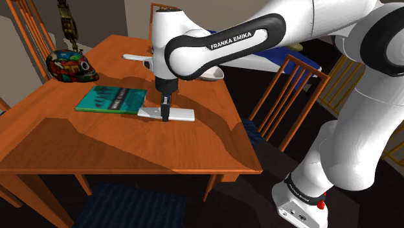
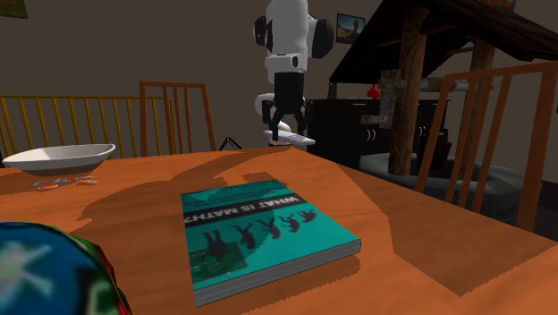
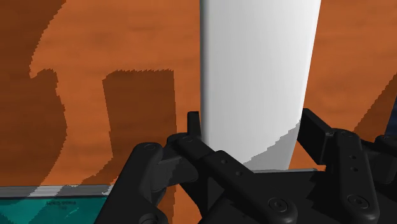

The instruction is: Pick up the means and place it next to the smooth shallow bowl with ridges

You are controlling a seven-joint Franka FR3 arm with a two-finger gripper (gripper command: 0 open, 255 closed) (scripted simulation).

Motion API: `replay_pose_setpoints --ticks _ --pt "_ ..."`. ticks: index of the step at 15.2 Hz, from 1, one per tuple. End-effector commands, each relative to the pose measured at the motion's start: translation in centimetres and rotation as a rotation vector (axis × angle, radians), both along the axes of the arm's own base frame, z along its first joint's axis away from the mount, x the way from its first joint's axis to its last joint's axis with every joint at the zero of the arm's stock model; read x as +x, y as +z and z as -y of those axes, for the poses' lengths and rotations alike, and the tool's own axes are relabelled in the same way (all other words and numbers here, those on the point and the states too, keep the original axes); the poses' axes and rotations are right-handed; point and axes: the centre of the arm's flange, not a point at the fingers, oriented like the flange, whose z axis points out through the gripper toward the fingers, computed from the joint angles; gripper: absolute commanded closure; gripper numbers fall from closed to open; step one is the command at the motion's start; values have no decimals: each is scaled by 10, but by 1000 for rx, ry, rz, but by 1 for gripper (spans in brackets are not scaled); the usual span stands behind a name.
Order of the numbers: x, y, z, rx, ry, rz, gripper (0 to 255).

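**Clasping a white slab above the table**

The gripper (image 1: 166, 115) hangs at mid-frame in the shoulder view, its jaws closed on the slab (image 1: 182, 114), a flat white piece. In the wrist view the black fingers (image 3: 193, 124) press both long sides of the slab (image 3: 257, 63). The slab's left end overlaps the lower right corner of the teal book (image 1: 111, 99) only in the shoulder view. The slab is held above the table (image 1: 116, 146), clear of the book.

Right of the slab, bare wood runs to the table's right edge, where a chair (image 1: 285, 97) stands close. The whole lower half of the tabletop in that view is open. A painted skull (image 1: 68, 65) sits at the upper left, well apart from the gripper.

In the second exterior view the white bowl (image 2: 58, 158) sits at the left, near the table's far edge, with a small metal item (image 2: 63, 183) just before it. Open wood lies between the bowl and the gripper (image 2: 288, 125). The book (image 2: 259, 233) fills the lower middle.
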Motion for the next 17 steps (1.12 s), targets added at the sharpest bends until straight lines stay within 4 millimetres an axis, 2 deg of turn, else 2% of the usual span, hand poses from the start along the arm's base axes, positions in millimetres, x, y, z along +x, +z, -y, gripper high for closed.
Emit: replay_pose_setpoints --ticks 1,7,17 --pt "1 11 -1 0 0 0 255" --pt "1 39 -1 0 0 0 255" --pt "67 40 114 0 0 0 255"
